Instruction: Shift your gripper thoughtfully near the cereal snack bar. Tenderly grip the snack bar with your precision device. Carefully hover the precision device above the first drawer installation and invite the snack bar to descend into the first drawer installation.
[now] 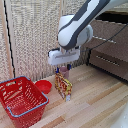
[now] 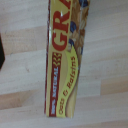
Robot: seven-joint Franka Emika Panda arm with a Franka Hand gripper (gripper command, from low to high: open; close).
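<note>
The cereal snack bar [image 2: 64, 57] fills the wrist view lengthwise, and its print can partly be read: large red letters "GRA" running off the edge, "100% NATURAL" in small type along a red stripe, and "Oats & Raisins" in red script on the yellow ground (the rest is cropped or too blurred to read). A picture of oats and dark raisins shows near one end.

In the exterior view the cereal snack bar [image 1: 64, 86] stands upright on the light wooden floor [image 1: 95, 102], directly under the gripper [image 1: 63, 69]. The blue-tipped fingers [image 1: 66, 71] reach down at the top edge of the packet; they are open and do not grip it.

Toward the exterior view's left sits a red wire basket [image 1: 22, 100], and a small red cup [image 1: 44, 86] lies between the basket and the packet, near both. Behind is a woven light screen [image 1: 30, 35]. The first drawer installation [image 1: 112, 40] is at the exterior view's right, well apart from the packet, with the lower drawer [image 1: 107, 62] beneath it.
</note>
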